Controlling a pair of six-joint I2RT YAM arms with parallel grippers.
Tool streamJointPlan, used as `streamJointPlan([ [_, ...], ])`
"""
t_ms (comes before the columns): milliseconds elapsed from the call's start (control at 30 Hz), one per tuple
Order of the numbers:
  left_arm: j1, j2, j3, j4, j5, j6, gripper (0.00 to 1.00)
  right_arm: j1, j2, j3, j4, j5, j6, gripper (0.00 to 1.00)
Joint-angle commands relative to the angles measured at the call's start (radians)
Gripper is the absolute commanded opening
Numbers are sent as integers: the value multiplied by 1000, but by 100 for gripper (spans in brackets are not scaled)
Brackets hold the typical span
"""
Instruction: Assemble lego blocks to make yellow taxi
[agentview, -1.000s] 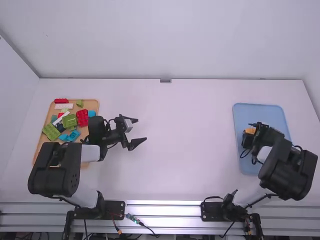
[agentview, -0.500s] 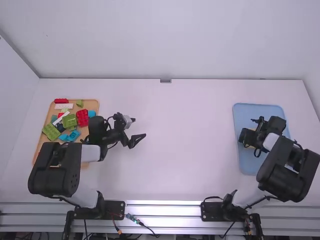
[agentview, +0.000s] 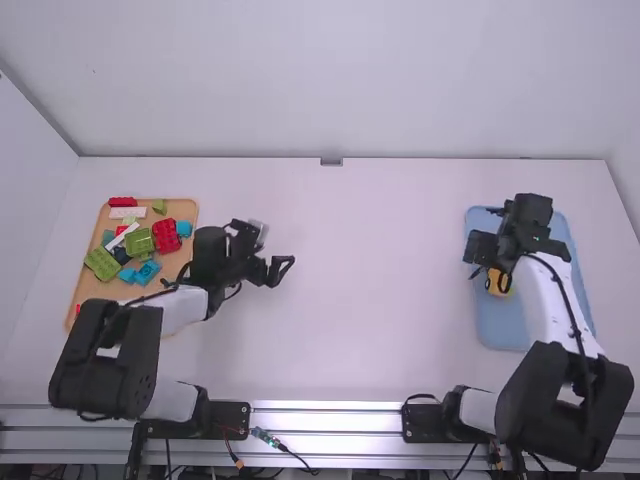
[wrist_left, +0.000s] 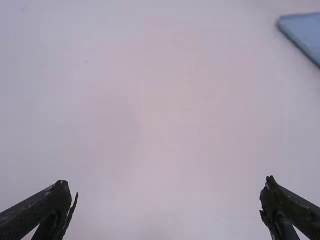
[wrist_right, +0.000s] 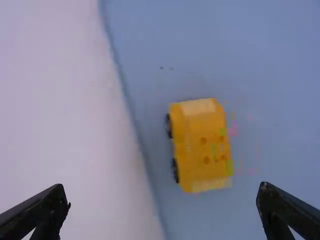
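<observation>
White surface (agentview: 370, 300): yellow car (wrist_right: 197, 145) was seated on blue tray (agentview: 500, 330), three o'clock; left fingers (wrist_left: 37, 212) and right fingers (wrist_right: 37, 212) were spread; edge-side car could be tipped by low sweep.

One desk (agentview: 380, 280). One blue tray (agentview: 500, 325), one tan tray (agentview: 183, 209). Two robot arms (agentview: 105, 355). One yellow toy car (wrist_right: 197, 145), two wheels (wrist_right: 169, 126) visible. Large green blocks (agentview: 103, 263): two; full block tally unclear.
</observation>
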Motion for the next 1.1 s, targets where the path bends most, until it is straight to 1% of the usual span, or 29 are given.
streamJointPlan([
  [0,-48,-121,42,-98,-209,-24,99,74,-51,16,-14,14,12,99],
  [33,-69,-165,50,-152,-264,-25,99,111,-66,16,-23,15,12,99],
  [67,-76,-179,52,-168,-280,-25,99,116,-69,16,-24,15,12,99],
  [100,-105,-247,59,-236,-339,-25,99,166,-83,16,-34,14,12,99],
  [133,-113,-269,60,-255,-351,-25,99,184,-87,16,-38,14,13,99],
  [167,-129,-320,60,-294,-372,-25,99,222,-94,16,-47,15,13,99],
  [233,-146,-398,59,-356,-392,-34,99,274,-94,16,-60,14,14,99],
  [300,-148,-473,60,-431,-441,-125,99,339,-93,16,-76,35,76,99],
  [367,-147,-532,62,-513,-484,-198,99,386,-93,11,-78,55,111,99],
  [467,-145,-609,69,-611,-493,-204,99,478,-90,9,-74,93,117,99],
  [567,-150,-653,69,-639,-494,-204,99,552,-91,3,-48,93,117,99],
  [667,-141,-708,67,-694,-494,-203,99,648,-92,-3,-25,93,116,99],
  [833,-92,-757,18,-645,-503,-154,94,600,-139,-51,23,46,69,94],
  [1067,11,-859,-84,-542,-503,-52,84,509,-230,-142,114,-45,8,85],
])
